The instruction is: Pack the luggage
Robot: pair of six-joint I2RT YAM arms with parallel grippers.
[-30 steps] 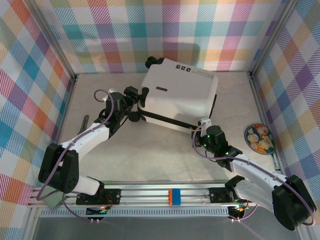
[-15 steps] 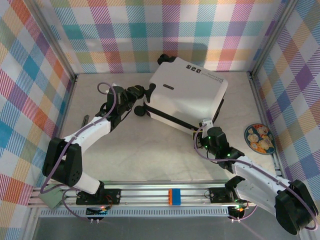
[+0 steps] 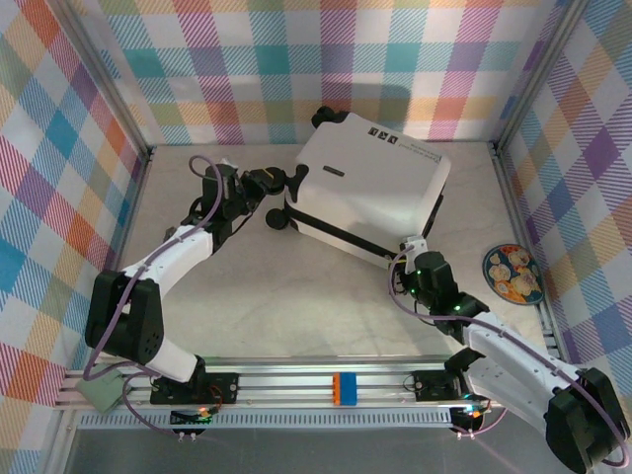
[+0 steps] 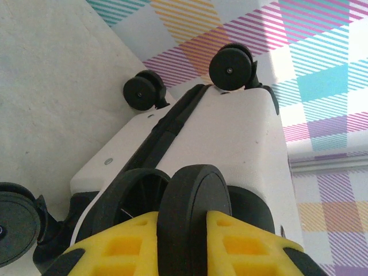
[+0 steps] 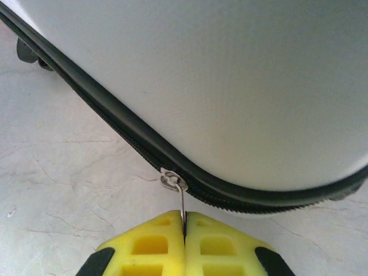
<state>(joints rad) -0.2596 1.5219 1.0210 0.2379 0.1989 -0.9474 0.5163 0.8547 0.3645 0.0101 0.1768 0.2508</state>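
Your left pincer [image 4: 192, 224] has just clamped down. A second ago its jaws stood wide beside the case's end; now the yellow fingers [image 4: 132, 241] squeeze a black wheel [image 4: 192, 190] between them, and the wheel fills the whole gap. Over that same second the luggage [image 3: 370, 193] turned slightly and shifted a little to the right. It lies shut on the tabletop [image 3: 296, 306], white shell up, directly ahead of the left pincer. Two more wheels sit further ahead along that same end.

Your right pincer [image 5: 184, 221] has not changed: it stays pinched on the thin metal zipper pull [image 5: 182, 204]. The slider [image 5: 172, 182] sits just ahead of its fingertips, on the black zipper band [image 5: 115, 129] where it curves round the case's corner.

I read the new grip as an anchor: with one end held by the wheel, you can drag the pull along the band without the case skating off. I cannot tell whether the teeth on either side of the slider are meshed, so I cannot say whether the zip is on its way shut or open.

Mind two things. The wheel probably swivels on its caster, so the case may pivot about your left grip. The pull is slim and held only at the fingertips, so a sideways tug could slip it free.
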